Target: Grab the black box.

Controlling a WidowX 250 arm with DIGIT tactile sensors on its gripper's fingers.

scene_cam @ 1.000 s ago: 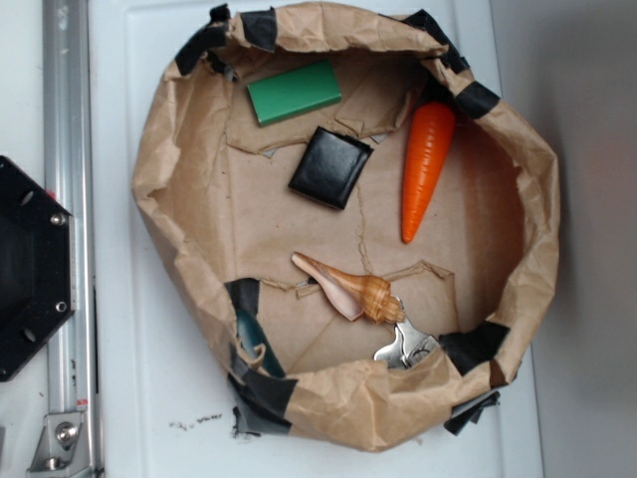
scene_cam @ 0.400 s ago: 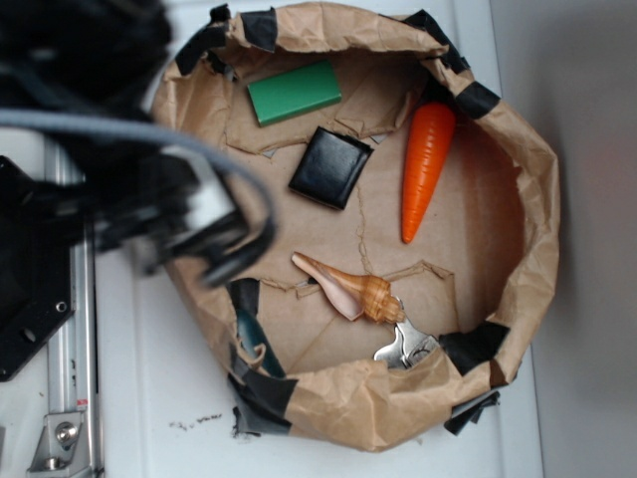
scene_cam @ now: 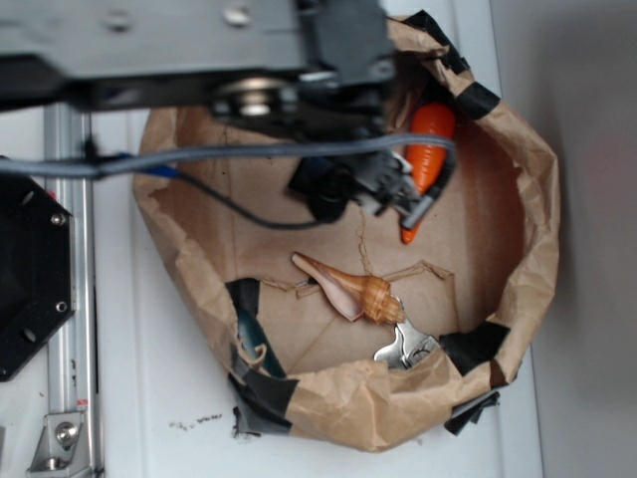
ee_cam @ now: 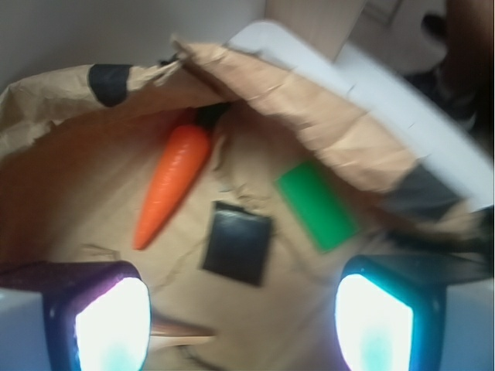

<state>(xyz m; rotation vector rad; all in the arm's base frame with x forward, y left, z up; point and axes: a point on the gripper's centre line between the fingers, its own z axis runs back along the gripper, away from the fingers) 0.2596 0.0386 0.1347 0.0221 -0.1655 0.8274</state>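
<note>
The black box (ee_cam: 238, 243) is lying flat on the floor of the brown paper bag (ee_cam: 69, 185), apart from everything around it. The orange carrot (ee_cam: 172, 182) is sitting at its 10 o'clock, the green block (ee_cam: 317, 205) at its 2 o'clock. The gripper (ee_cam: 240, 313) is hovering above the box, touching nothing, its 2 fingers (ee_cam: 100, 317) standing wide apart with the box showing between them. In the exterior view, the arm (scene_cam: 199, 50) is covering the box.

A robot lab bench: aluminium rail (scene_cam: 68, 299), white tabletop (scene_cam: 149, 398), taped paper bin (scene_cam: 518, 199) of toy props
</note>
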